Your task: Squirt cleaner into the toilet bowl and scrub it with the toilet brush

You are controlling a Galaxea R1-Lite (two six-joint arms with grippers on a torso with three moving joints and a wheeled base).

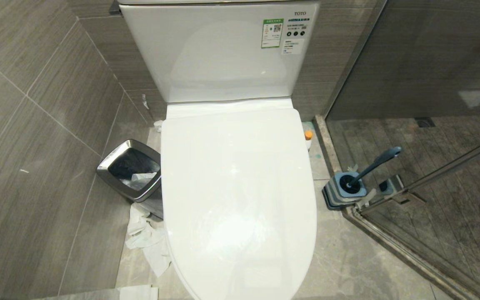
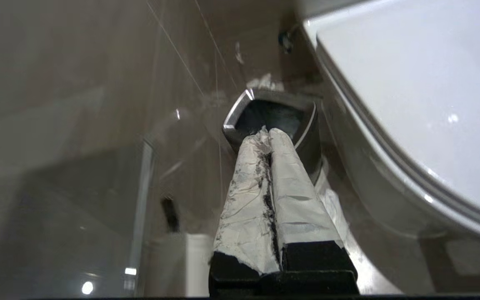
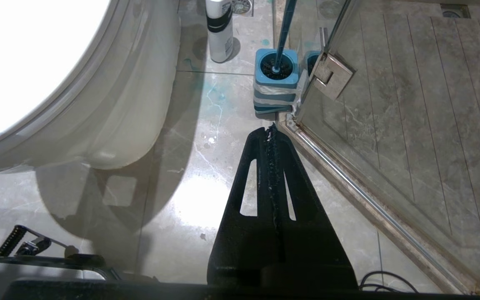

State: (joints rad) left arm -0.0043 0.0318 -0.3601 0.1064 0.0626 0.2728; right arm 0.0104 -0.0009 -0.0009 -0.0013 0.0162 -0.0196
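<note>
Where grey tiles meet, toilet bowl [image 1: 240, 187].

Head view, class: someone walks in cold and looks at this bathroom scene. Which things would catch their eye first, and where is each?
The white toilet, lid shut, fills the centre beneath its TOTO tank. On the left a steel-rimmed bin stands against it, with crumpled tissue on the floor in front. On the right the toilet brush leans out of its blue holder by the glass shower door.
</note>
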